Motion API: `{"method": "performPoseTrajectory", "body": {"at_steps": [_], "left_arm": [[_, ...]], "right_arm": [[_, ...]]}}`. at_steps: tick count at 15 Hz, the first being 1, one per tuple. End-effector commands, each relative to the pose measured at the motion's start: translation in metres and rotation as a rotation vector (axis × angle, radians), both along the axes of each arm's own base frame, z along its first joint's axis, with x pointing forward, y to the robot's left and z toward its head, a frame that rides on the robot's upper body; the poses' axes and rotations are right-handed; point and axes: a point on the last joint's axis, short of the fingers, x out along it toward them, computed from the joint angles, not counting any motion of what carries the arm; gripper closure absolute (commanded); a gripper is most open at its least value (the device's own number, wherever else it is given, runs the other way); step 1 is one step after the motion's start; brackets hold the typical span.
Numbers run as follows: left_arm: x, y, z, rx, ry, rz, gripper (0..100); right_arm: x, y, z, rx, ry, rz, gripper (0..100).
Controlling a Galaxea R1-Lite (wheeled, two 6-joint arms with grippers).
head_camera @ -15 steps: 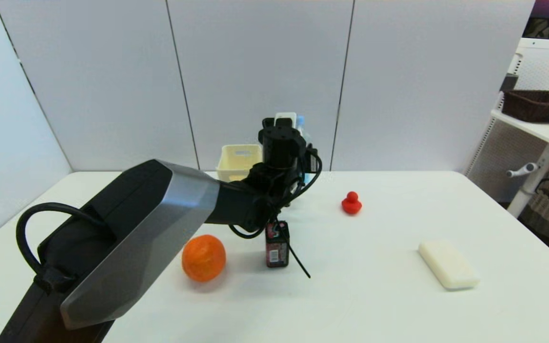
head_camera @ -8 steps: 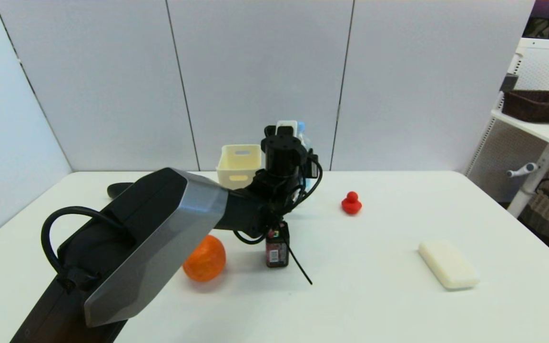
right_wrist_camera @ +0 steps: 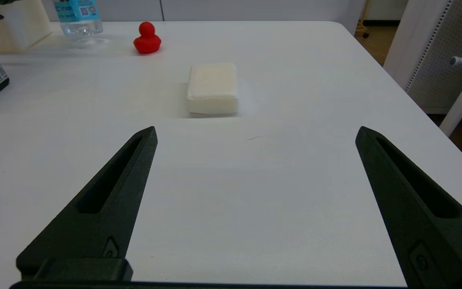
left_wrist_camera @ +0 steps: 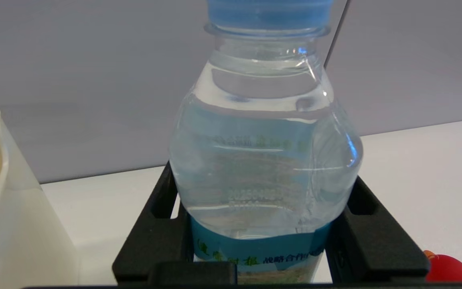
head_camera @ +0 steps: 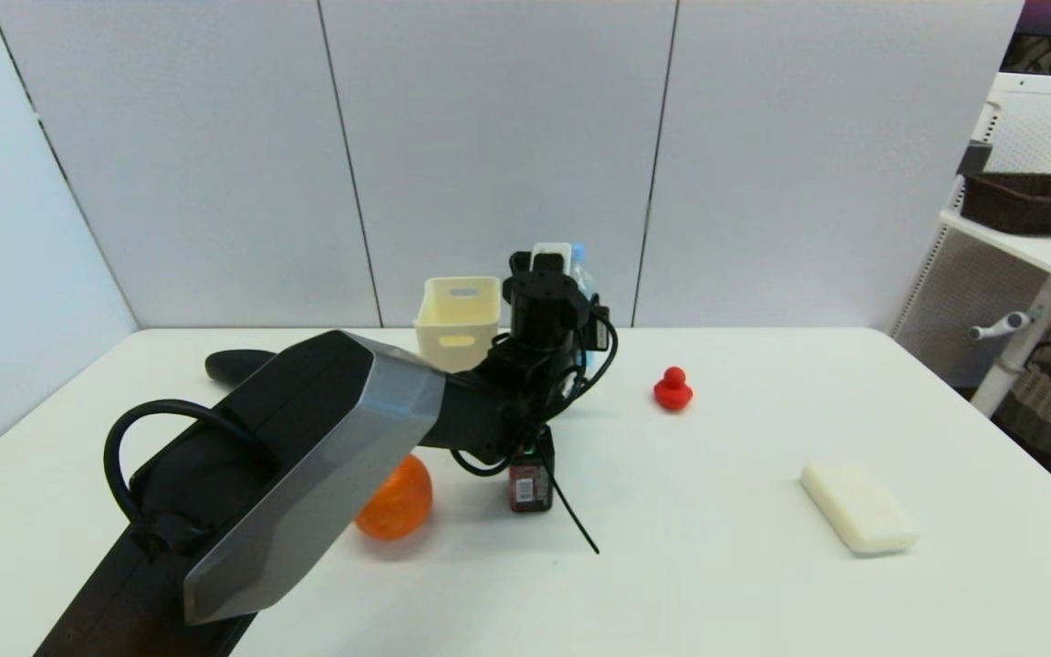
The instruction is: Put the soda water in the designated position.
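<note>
The soda water (left_wrist_camera: 265,160), a clear bottle with a light-blue cap and blue label, stands upright between the two black fingers of my left gripper (left_wrist_camera: 263,182), which press on its sides. In the head view only its cap (head_camera: 577,253) peeks out behind the left wrist at the table's back middle, right of the cream bin. From the right wrist view the bottle's lower part (right_wrist_camera: 78,18) shows at or just above the tabletop. My right gripper (right_wrist_camera: 255,132) hangs open over bare table near the front right. The designated position has no visible marker.
A cream bin (head_camera: 459,319) stands just left of the bottle. An orange (head_camera: 398,506) and a small dark carton (head_camera: 530,484) sit in front, under my left arm. A red duck (head_camera: 672,390) and a white block (head_camera: 858,518) lie to the right.
My left arm has come down and slightly forward with the bottle in its grip; the cap shows lower than a second ago. Other objects have not moved.
</note>
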Motion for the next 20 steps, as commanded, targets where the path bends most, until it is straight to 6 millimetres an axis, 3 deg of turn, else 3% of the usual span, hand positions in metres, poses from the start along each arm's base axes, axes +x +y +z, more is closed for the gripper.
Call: {"method": "performPoseTrajectory", "body": {"at_steps": [1, 2, 8, 10, 15, 18, 20], "left_arm": [[0.000, 0.000, 0.002, -0.008, -0.008, 0.003, 100], [0.000, 0.000, 0.002, -0.008, -0.008, 0.003, 0], [0.000, 0.000, 0.003, -0.010, -0.011, 0.001, 0], [-0.003, 0.003, 0.018, -0.025, -0.033, -0.002, 0], [-0.045, 0.040, 0.148, -0.105, -0.162, -0.001, 0], [-0.088, 0.083, 0.222, -0.119, -0.180, 0.012, 0], [-0.114, 0.125, 0.261, -0.115, -0.189, 0.055, 0]], "right_arm": [[0.000, 0.000, 0.000, -0.001, -0.003, 0.000, 0], [0.000, 0.000, 0.000, -0.001, -0.002, 0.000, 0], [0.000, 0.000, 0.000, -0.001, 0.000, 0.000, 0], [0.000, 0.000, 0.000, -0.001, 0.002, 0.000, 0], [0.000, 0.000, 0.000, -0.001, -0.002, 0.000, 0], [0.000, 0.000, 0.000, -0.001, -0.002, 0.002, 0], [0.000, 0.000, 0.000, -0.001, -0.003, 0.000, 0]]}}
